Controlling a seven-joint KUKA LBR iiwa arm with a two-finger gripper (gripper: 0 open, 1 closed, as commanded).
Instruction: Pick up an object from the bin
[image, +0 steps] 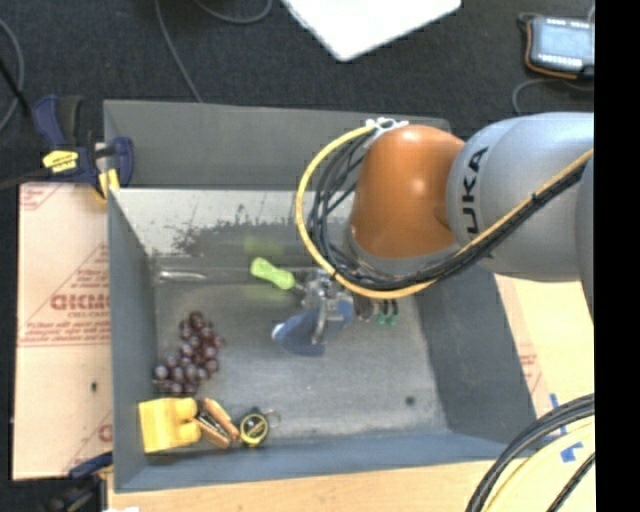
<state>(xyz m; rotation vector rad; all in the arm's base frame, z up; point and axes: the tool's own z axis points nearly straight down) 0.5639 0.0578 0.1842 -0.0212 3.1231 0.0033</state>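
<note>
My gripper (322, 300) hangs below the orange wrist cover near the middle of the bin. Directly under it and slightly to the left lies a blue rounded thing (297, 334), touching or very close to the gripper's tip; I cannot tell whether it is gripped. A light green oblong piece (270, 272) lies just to the upper left of the gripper, near the back wall. A small dark green thing (386, 315) peeks out to the right, under the wrist.
A bunch of dark purple grapes (188, 355) lies at the left. In the front left corner sit a yellow block (165, 424), a brown and orange thing (215, 425) and a small yellow and black tape measure (253, 428). The arm covers the bin's right back part.
</note>
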